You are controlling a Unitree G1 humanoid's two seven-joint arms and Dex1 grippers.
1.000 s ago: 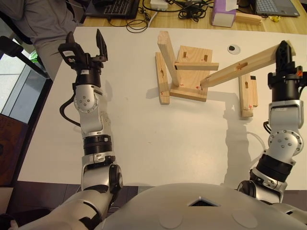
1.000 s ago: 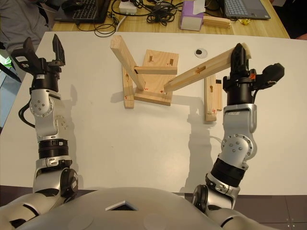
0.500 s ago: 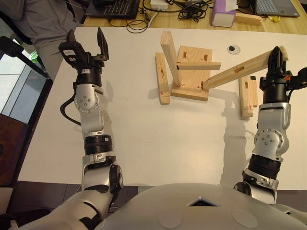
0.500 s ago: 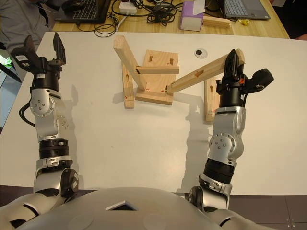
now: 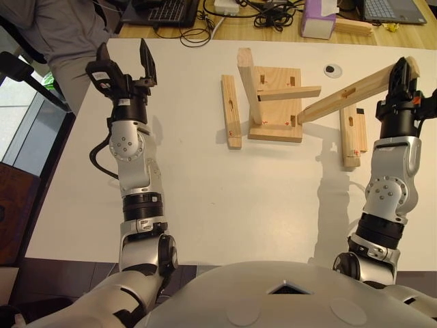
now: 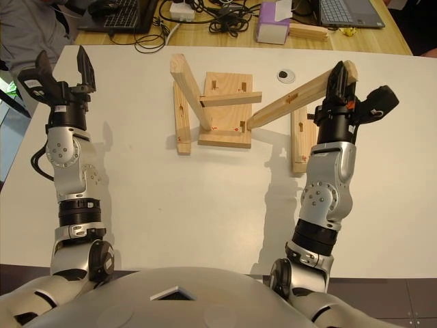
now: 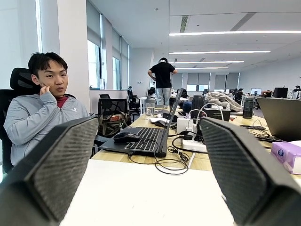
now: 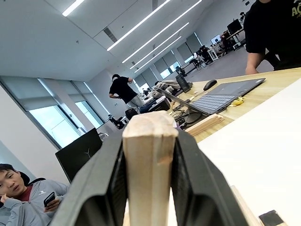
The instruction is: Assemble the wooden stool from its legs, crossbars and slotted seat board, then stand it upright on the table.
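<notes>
The slotted seat board (image 5: pixel 276 104) lies flat at the table's far middle. One leg (image 5: pixel 248 83) stands tilted in it, and a crossbar (image 5: pixel 292 93) runs out from that leg over the board. My right gripper (image 5: pixel 403 74) is shut on the upper end of another leg (image 5: pixel 345 91); its lower end rests at the board's right edge. In the right wrist view that leg's end (image 8: pixel 150 165) sits between the fingers (image 8: pixel 101 193). Two more legs lie flat, one left of the board (image 5: pixel 231 113) and one to its right (image 5: pixel 354 134). My left gripper (image 5: pixel 126 63) is raised and open over the table's far left.
A small white disc with a black spot (image 5: pixel 332 68) lies behind the held leg. On the desk beyond the table's far edge are a purple box (image 5: pixel 319 17), a spare wood piece (image 5: pixel 354 26), keyboards and cables. The near half of the table (image 5: pixel 225 205) is bare.
My right gripper shifted the held leg slightly left, then back right. The seat board with its standing leg slid right, away from the leg lying at its left. My left arm stayed put.
</notes>
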